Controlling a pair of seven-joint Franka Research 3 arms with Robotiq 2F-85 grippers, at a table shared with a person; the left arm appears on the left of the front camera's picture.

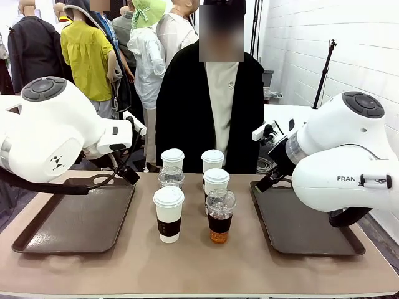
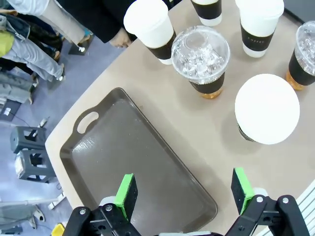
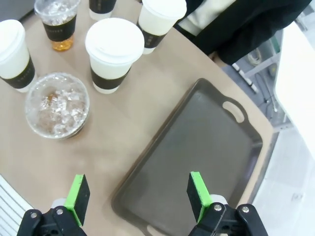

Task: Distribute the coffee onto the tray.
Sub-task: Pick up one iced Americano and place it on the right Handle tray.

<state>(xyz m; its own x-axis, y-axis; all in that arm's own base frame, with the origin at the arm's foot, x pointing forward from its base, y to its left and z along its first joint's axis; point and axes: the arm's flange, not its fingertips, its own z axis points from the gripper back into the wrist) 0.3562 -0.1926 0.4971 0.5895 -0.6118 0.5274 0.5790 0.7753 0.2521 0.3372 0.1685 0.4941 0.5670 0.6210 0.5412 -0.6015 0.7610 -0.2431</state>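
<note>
The coffee stands in a cluster at the table's middle: several white lidded cups with dark sleeves, such as the front one [image 1: 169,213], and two clear dome-lidded cups [image 1: 220,215] [image 1: 171,177] of amber drink. A dark tray [image 1: 75,221] lies to their left and another tray [image 1: 305,227] to their right. My left gripper [image 2: 184,196] hangs open over the left tray [image 2: 133,162], with a white cup [image 2: 267,108] and a clear cup [image 2: 201,51] beyond it. My right gripper [image 3: 139,194] is open above the edge of the right tray [image 3: 197,157], near a clear cup [image 3: 57,104] and a white cup [image 3: 114,46]. Neither gripper holds anything.
A person in a black cardigan [image 1: 187,112] stands at the far side, right behind the cups. Both trays are bare. The arms' white bodies [image 1: 50,131] [image 1: 343,156] hang above the trays' outer ends.
</note>
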